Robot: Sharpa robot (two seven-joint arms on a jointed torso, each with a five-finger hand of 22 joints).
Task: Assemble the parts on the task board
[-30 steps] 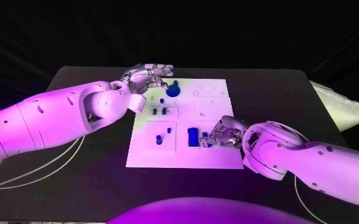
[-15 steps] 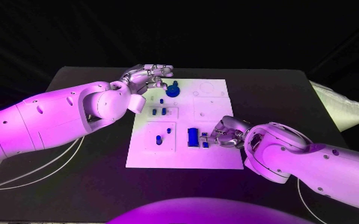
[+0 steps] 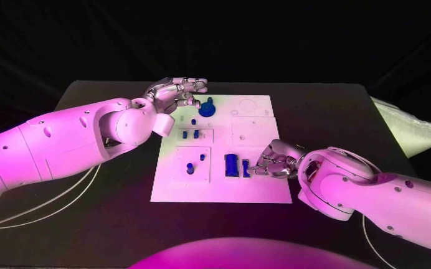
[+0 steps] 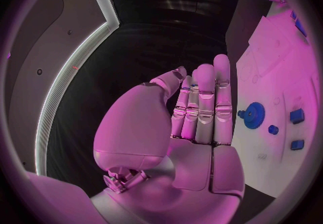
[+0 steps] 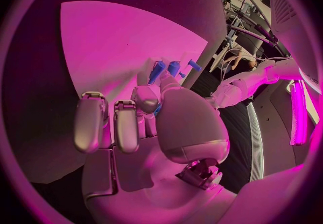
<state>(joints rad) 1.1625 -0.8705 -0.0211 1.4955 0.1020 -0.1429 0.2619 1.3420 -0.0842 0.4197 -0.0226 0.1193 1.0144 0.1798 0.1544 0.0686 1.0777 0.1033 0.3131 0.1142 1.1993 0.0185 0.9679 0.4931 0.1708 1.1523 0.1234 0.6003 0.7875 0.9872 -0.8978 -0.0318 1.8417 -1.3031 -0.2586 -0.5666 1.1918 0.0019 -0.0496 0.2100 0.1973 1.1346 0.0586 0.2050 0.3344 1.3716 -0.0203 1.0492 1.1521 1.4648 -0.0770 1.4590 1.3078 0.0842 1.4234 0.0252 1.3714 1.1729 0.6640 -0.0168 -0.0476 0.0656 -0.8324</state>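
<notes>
**Right hand by a small part at the board's near right**

The board [image 3: 235, 133] is a stiff white plate in the middle of the black table [image 3: 323, 104], marked out in square recesses. The parts are small, hard blue pieces, probably light plastic; they look smooth and liable to slip or tip, so each is best pinched by its sides, low down and squarely.

The right hand [image 3: 276, 159] hovers at the board's 4 o'clock edge, fingers curled in. In the right wrist view a small blue part [image 5: 158, 71] sits at its fingertips [image 5: 145, 96], but it lies in its recess, not pinched between thumb and finger. Just beside it, toward 9 o'clock, a taller blue block [image 3: 231, 164] stands in its recess.

The left hand [image 3: 178, 91] hovers at the board's 11 o'clock corner, holding nothing; the left wrist view shows its fingers [image 4: 204, 108] straight and side by side, thumb apart. Near it a round blue gear [image 3: 207, 108] with a knob lies on the board; its toothed rim [image 4: 253, 114] gives purchase. Smaller pegs [image 3: 190, 134] stand toward the middle left.
</notes>
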